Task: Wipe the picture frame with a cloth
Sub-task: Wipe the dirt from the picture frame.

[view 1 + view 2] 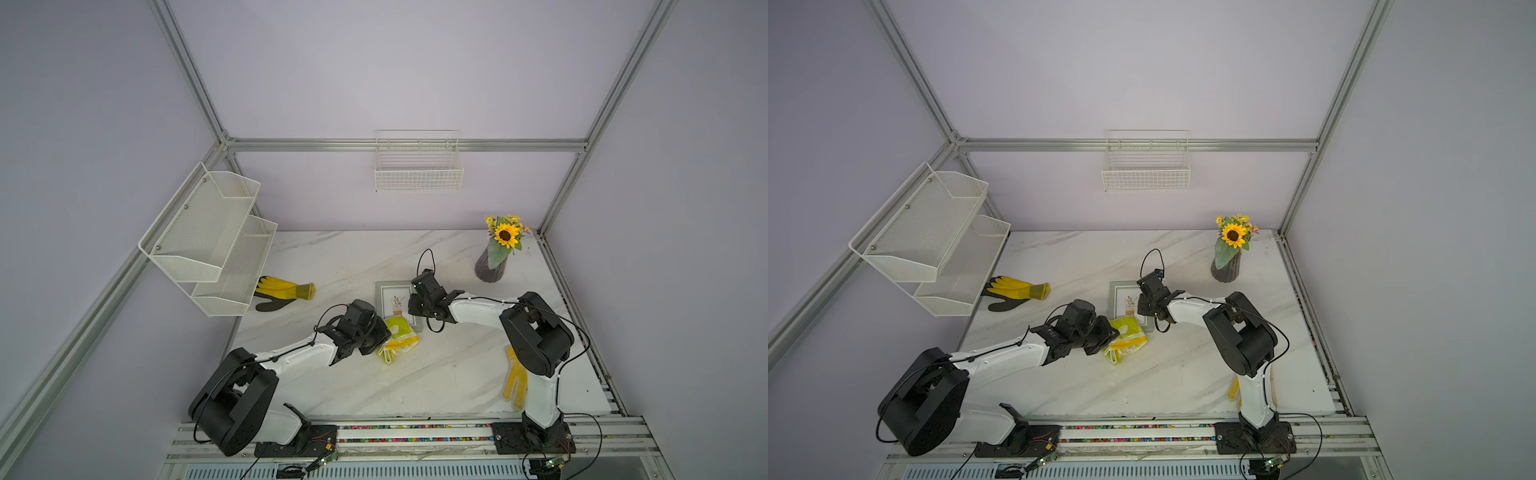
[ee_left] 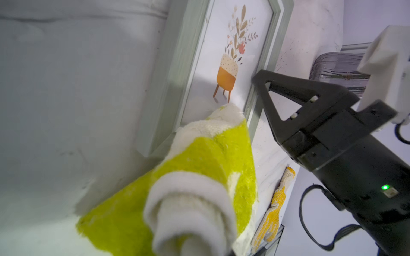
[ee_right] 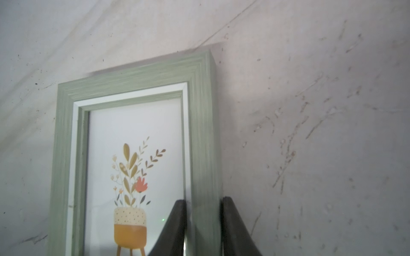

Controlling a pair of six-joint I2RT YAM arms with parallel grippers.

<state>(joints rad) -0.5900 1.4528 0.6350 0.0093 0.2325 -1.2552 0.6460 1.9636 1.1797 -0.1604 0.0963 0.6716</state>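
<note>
The left gripper (image 1: pixel 383 340) is clenched on one bunched end of the cloth (image 1: pixel 400 337). In the left wrist view the towel's rolled white edge fills the space at the fingers, which are themselves hidden by it. From there the cloth (image 2: pixel 199 164) stretches out, and its far end rests on the near end of the picture frame (image 2: pixel 175 66). There it covers the glass right up to the legs of the printed pot.

The right gripper (image 3: pixel 204 221) grasps the picture frame. One finger sits on the glass side and the other against the outer edge, pinching the side rail on the robot's right. In the left wrist view this gripper (image 2: pixel 257 84) stands just beside the tip of the cloth, apart from it.

In both top views the frame (image 1: pixel 388 289) lies face up near the middle of the table (image 1: pixel 415 386), between the two arms. The cloth overlaps its near edge.

The table is white with grey marble veins. A yellow rubber glove (image 1: pixel 286 290) lies toward the left, under a two-tier mesh shelf (image 1: pixel 208 241). A yellow mesh glove (image 1: pixel 514 384) lies by the right arm's base. A dark vase with a sunflower (image 1: pixel 494 259) stands in the far right corner. A wire basket (image 1: pixel 419 174) hangs on the lilac back wall, which is framed with aluminium rails.
</note>
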